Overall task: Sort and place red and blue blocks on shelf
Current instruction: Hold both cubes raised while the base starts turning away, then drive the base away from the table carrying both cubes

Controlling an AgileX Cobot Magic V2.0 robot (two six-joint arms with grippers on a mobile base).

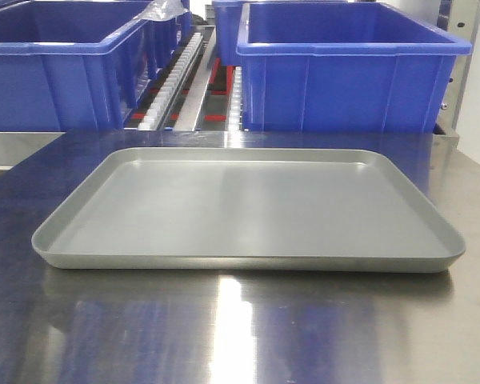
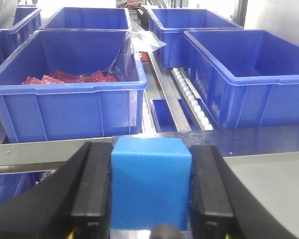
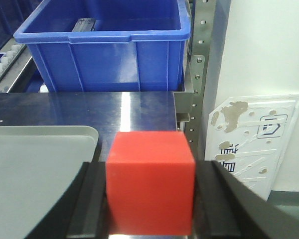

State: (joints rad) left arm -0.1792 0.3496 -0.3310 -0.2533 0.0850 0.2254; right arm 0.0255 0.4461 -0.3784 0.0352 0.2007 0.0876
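My left gripper [image 2: 150, 162] is shut on the blue block [image 2: 150, 194], a plain matte cube held between the black fingers [image 2: 92, 189]. It is held well short of the shelf's brushed steel front rail [image 2: 40, 152]. My right gripper [image 3: 150, 169] is shut on the red block [image 3: 150, 191], held above the steel table [image 3: 139, 107] beside the grey tray's right corner. The shelf's roller tracks [image 2: 192, 97] run between the blue bins. Neither gripper nor block shows in the front view.
A shallow grey tray [image 1: 248, 260] lies on the steel table [image 1: 240, 336]; it also shows in the right wrist view [image 3: 35, 169]. Big blue bins [image 1: 352, 72] stand on the shelf; one [image 2: 70, 107] holds red material. A perforated upright [image 3: 199, 64] and white panel [image 3: 254, 139] stand at right.
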